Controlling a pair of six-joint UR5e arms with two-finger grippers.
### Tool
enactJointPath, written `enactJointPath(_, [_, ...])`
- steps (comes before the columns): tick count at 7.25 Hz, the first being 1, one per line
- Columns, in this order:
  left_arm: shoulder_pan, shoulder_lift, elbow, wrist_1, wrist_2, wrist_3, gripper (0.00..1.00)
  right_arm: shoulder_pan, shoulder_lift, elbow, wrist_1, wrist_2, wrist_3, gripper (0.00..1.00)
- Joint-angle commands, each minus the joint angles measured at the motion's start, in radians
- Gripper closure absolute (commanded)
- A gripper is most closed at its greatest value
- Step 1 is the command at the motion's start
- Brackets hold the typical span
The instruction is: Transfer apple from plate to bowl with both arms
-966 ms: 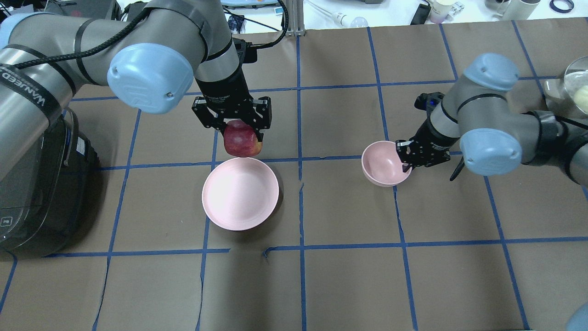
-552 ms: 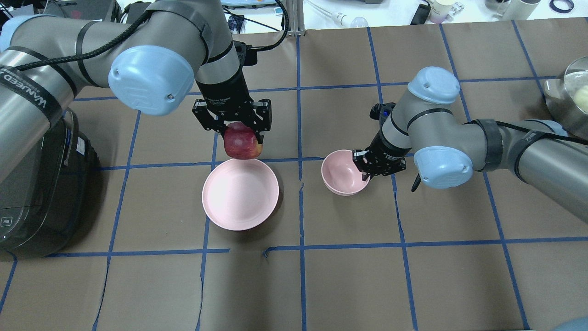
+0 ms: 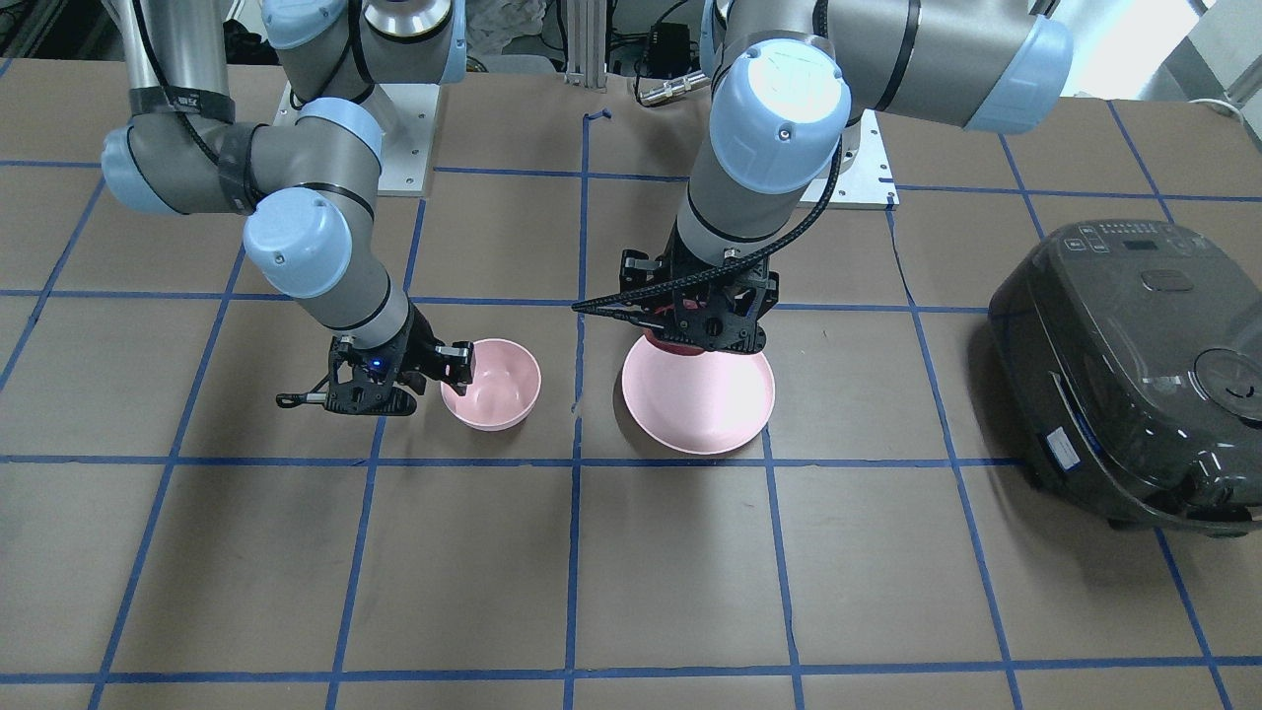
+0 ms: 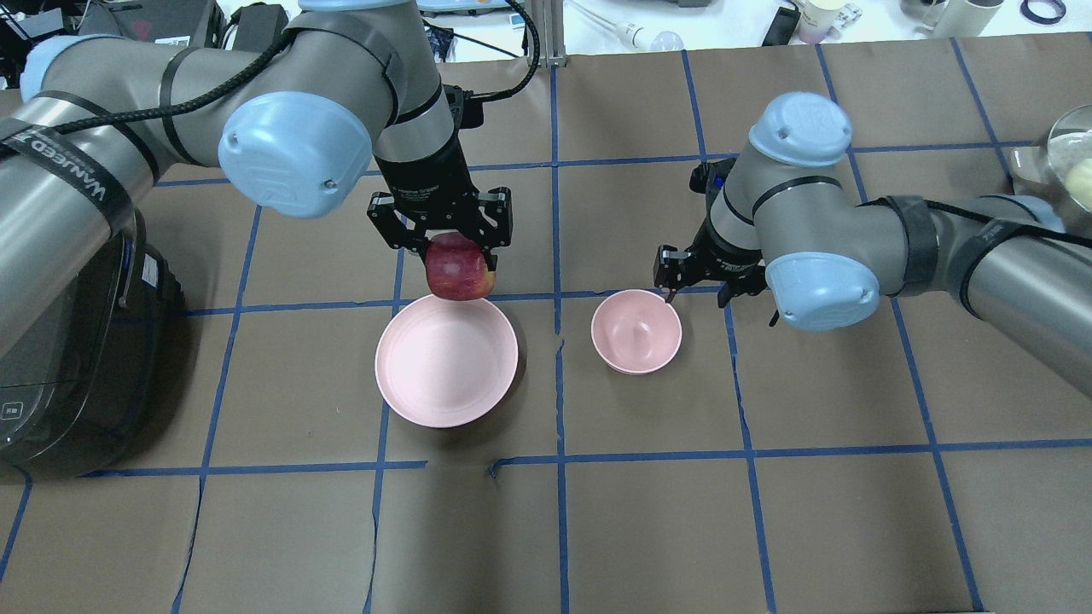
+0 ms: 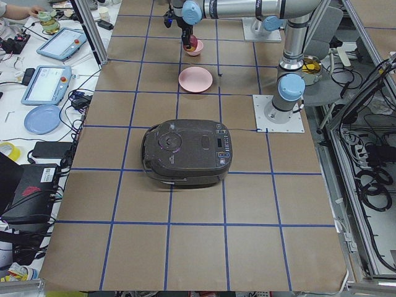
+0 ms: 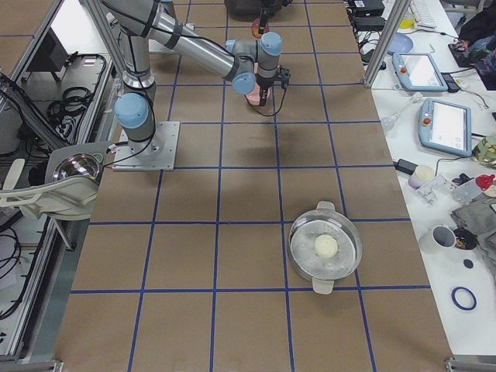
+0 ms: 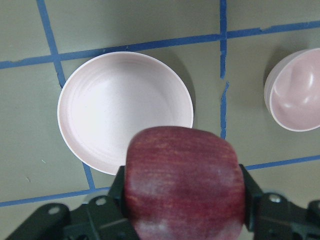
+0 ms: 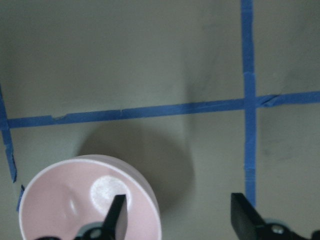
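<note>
Table covered with brown paper and blue tape lines (image 4: 853,512) carries a dark grey rice cooker (image 3: 1134,375) on the robot's left side. The left silver-grey arm (image 4: 294,153) has its black left gripper (image 4: 450,243) closed around the small dark red apple (image 4: 459,269), which hangs in the air over the wide pale pink plate (image 4: 446,360) and does not touch it. The right arm (image 4: 819,281) is opening the jaws of the right gripper (image 4: 695,277), holding nothing, just beside the rim of the small deep pink bowl (image 4: 636,331), which stands near the plate.
</note>
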Motion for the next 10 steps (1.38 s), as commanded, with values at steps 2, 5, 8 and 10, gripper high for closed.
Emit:
enactJointPath(2, [-0.112, -0.072, -0.011, 0.186, -0.127, -0.344, 1.00, -0.009, -0.175, -0.139, 0.253, -0.143, -0.004, 0.00])
enactJointPath(5, [-0.240, -0.193, -0.014, 0.351, -0.072, -0.545, 1.00, -0.009, -0.219, -0.412, 0.586, -0.128, -0.001, 0.00])
enactJointPath(8, [-0.297, -0.267, -0.016, 0.432, -0.023, -0.578, 1.00, -0.001, -0.208, -0.433, 0.560, -0.121, 0.008, 0.00])
enactJointPath(10, [-0.300, -0.291, -0.016, 0.480, -0.023, -0.568, 1.00, -0.003, -0.208, -0.424, 0.547, -0.122, -0.001, 0.00])
